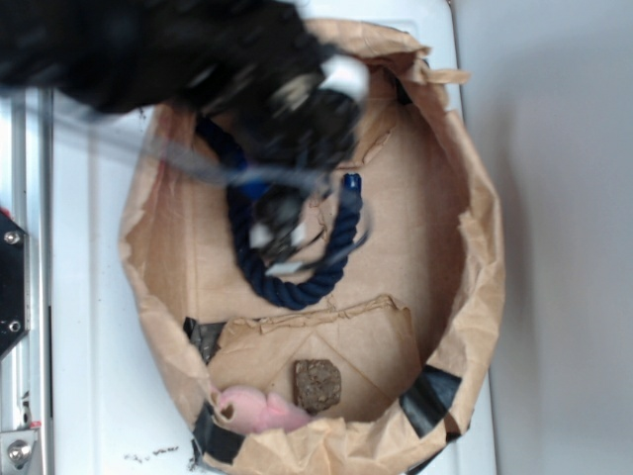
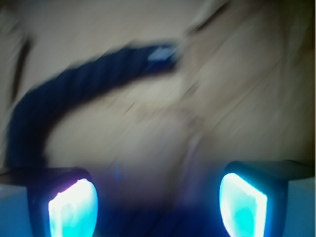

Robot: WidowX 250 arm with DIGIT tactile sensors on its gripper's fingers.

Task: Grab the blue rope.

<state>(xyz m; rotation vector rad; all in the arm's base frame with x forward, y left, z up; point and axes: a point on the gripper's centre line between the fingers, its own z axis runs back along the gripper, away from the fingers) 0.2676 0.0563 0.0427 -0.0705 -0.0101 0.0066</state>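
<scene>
We see a brown paper bag (image 1: pixel 465 247) standing open on the white table (image 1: pixel 89 297), the blue rope (image 1: pixel 297 287) curled in a U mid-bag, the blurred gripper (image 1: pixel 282 233) above it, wide open and empty, a pink toy (image 1: pixel 257 408) and a brown block (image 1: pixel 316 384) near the bag's lower edge.

Background of the workspace, seen from above. A white tabletop (image 1: pixel 94 327) spans the left and centre, with a metal rail (image 1: pixel 18 287) (bolted, with visible screw heads) along its left edge. A plain pale grey surface (image 1: pixel 564 237) fills the right side. Lighting is soft and even.
</scene>
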